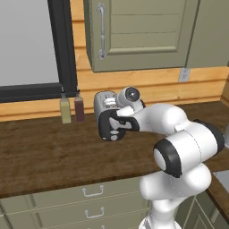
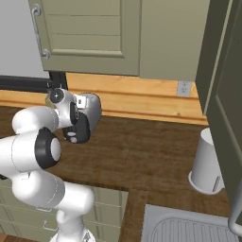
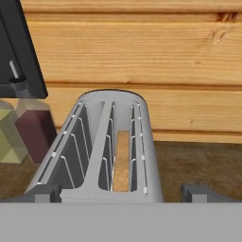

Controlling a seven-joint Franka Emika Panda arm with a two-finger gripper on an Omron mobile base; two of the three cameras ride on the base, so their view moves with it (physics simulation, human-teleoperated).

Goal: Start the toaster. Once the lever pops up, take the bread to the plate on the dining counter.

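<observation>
Bread (image 3: 122, 160), a thin tan slice, sits deep in the shiny silver two-slot toaster (image 3: 101, 151), gripper (image 3: 125, 193) jaws spread wide above it, lever press and carry to plate seemingly undone

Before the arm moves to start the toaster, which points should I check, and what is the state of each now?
1. Bread sits inside a toaster slot: ok.
2. Gripper is open, nothing held: ok.
3. Gripper is close above the toaster, looking along its slots: ok.
4. Lever position, up or down: cannot tell, the arm and the hand hide the end panel.
5. Two bottles stand beside the toaster, apart from the gripper: ok.
6. Toaster stands upright on the wooden counter: ok.
</observation>
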